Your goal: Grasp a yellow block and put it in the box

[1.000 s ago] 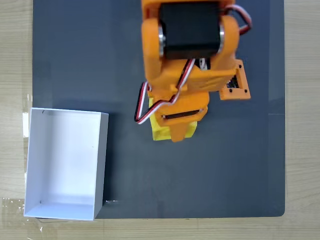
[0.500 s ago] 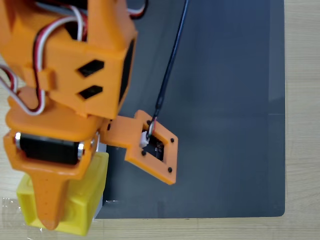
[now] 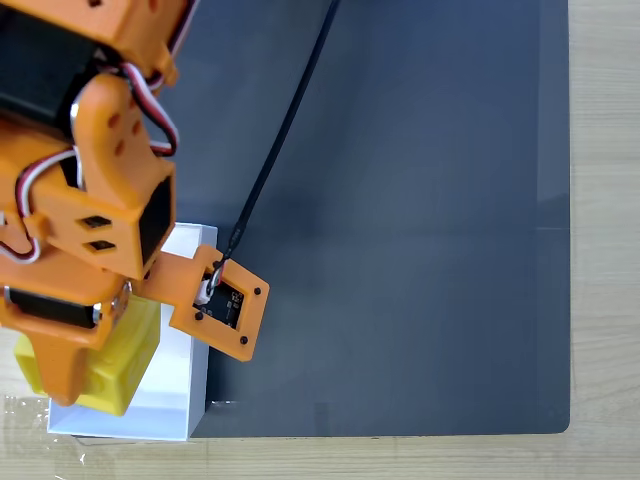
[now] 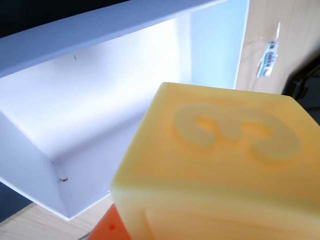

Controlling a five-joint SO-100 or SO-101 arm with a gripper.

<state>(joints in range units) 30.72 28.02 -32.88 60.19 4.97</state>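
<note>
In the fixed view my orange gripper is shut on the yellow block and holds it over the near left part of the white box. The arm covers most of the box. In the wrist view the yellow block is close up at lower right, with an embossed "3" on its face. The box's white floor and walls lie behind and below it. A bit of an orange finger shows under the block's edge.
The box stands at the left edge of a dark grey mat on a wooden table. The wrist camera's orange mount and black cable hang over the mat. A barcode sticker lies on the wood beyond the box.
The arm lifted the block from the middle of the mat and swung it left. It now hangs over the box, a little further in than half a second ago.
</note>
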